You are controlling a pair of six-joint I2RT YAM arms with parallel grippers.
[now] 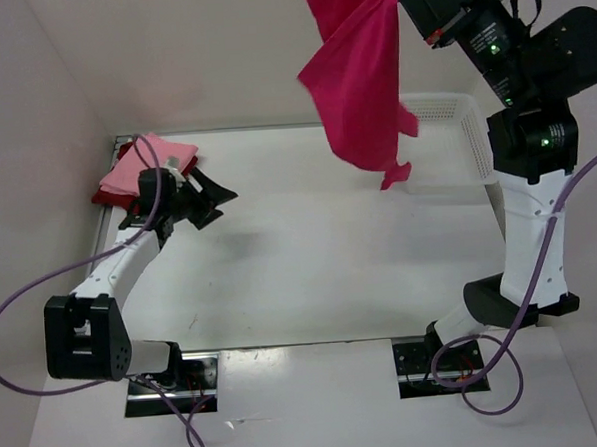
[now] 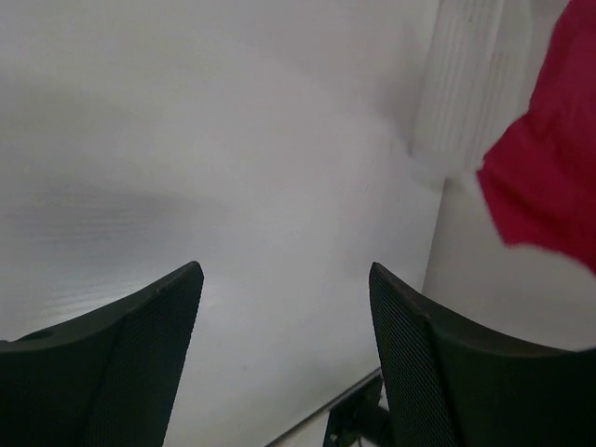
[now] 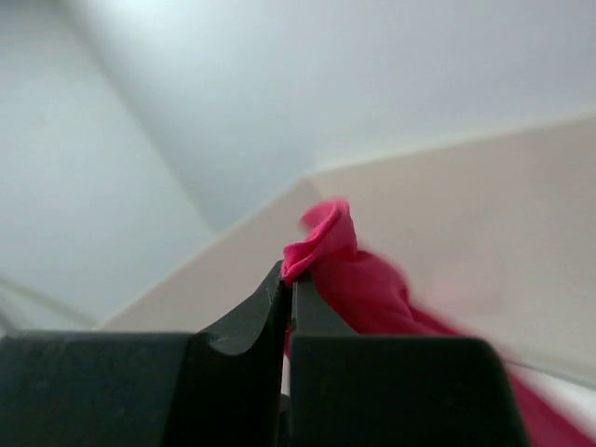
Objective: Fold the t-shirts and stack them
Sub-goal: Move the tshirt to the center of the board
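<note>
with my right gripper (image 3: 287, 284) pinched shut on a bunched edge of the crimson t-shirt (image 1: 359, 80), which hangs high by the basket (image 1: 454, 125), i should swing it down to lay it out on the table, then let go.

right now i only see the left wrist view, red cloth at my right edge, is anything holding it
observer: yes, the right pincer is shut on the bright crimson-magenta cloth t-shirt, which hangs unfolded high above the white table.
operator: where are the other shirts
observer: a folded light pink t-shirt lies on a dark red t-shirt at the far left corner, behind the open left pincer, so your camera faces away from them.
</note>
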